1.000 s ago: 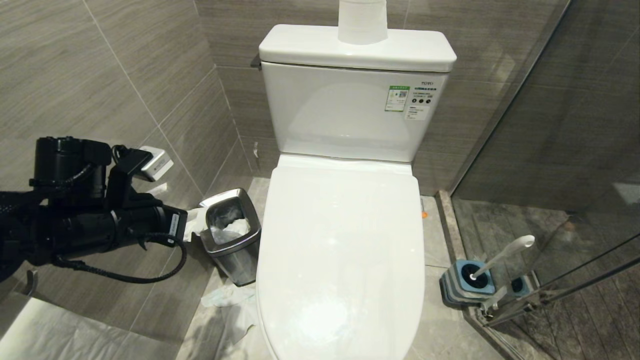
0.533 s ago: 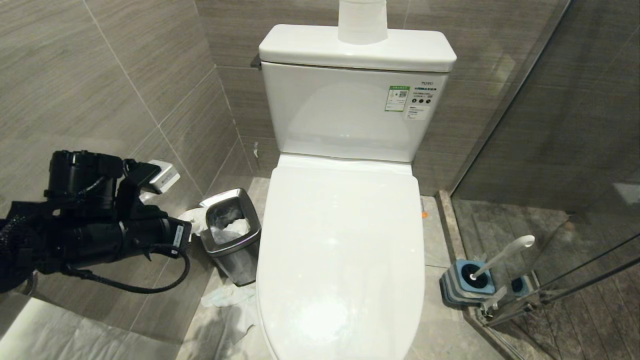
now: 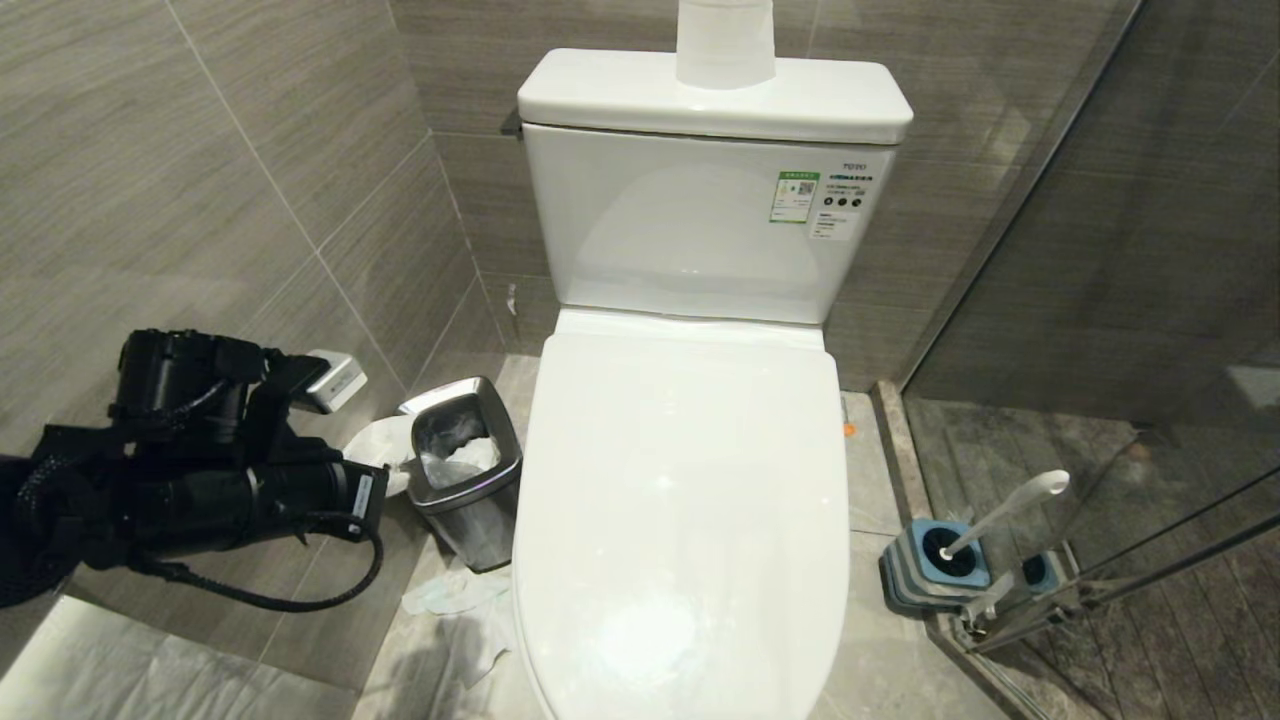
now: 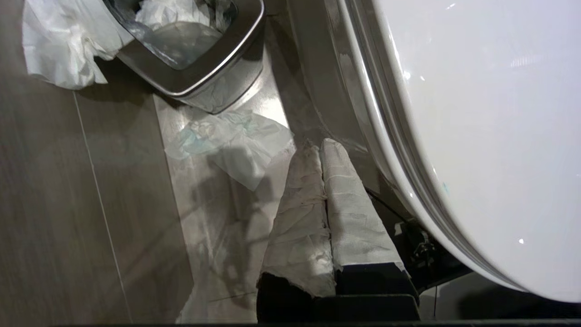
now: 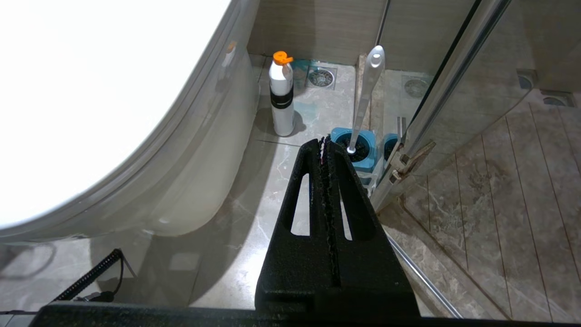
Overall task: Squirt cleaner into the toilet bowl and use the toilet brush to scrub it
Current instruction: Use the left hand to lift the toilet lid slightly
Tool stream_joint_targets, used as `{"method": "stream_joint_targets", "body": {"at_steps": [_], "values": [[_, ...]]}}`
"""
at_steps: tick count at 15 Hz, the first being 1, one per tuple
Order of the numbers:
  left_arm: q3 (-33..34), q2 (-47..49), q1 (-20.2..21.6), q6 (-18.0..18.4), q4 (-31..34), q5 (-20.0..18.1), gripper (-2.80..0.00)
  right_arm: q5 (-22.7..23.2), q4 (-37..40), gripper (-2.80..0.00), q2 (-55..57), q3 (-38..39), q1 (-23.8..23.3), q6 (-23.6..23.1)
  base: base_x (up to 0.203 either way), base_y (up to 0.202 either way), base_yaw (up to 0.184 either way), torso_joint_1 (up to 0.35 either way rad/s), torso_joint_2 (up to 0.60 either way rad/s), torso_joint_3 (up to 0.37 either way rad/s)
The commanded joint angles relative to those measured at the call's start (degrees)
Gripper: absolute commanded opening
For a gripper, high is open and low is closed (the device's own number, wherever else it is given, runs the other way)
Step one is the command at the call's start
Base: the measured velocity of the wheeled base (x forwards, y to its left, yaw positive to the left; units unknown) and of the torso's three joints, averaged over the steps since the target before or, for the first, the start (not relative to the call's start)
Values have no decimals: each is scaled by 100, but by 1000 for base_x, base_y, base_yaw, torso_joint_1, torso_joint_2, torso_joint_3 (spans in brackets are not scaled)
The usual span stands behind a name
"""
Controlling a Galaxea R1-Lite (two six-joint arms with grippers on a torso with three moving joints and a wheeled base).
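Closed toilet, brush in its holder
Glossy white ceramic toilet bowl (image 3: pixel 690 480), lid down; slim white-handled toilet brush (image 3: pixel 1005 512) leans in its holder beside it.

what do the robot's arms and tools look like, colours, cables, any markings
The left arm is matte black and tubular, with a braided black cable looping beneath, a small white label near the wrist, and a silver-white camera box on top. The left tool has fingers wrapped in whitish paper. The right tool is rough black with slotted, tapering fingers.
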Motion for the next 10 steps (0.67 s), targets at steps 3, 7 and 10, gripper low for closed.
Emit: {"method": "stream_joint_targets", "body": {"at_steps": [3, 7, 10], "values": [[114, 33, -1, -289, -16, -111, -280, 2, -4, -280, 5, -1, 2, 1, 0, 0, 0, 0, 0, 0], [253, 24, 26, -472, -15, -325, -280, 2, -4, -280, 5, 5, 2, 1, 0, 0, 0, 0, 0, 0], [315, 15, 26, -519, -24, -342, -280, 2, -4, -280, 5, -1, 2, 1, 0, 0, 0, 0, 0, 0]]}}
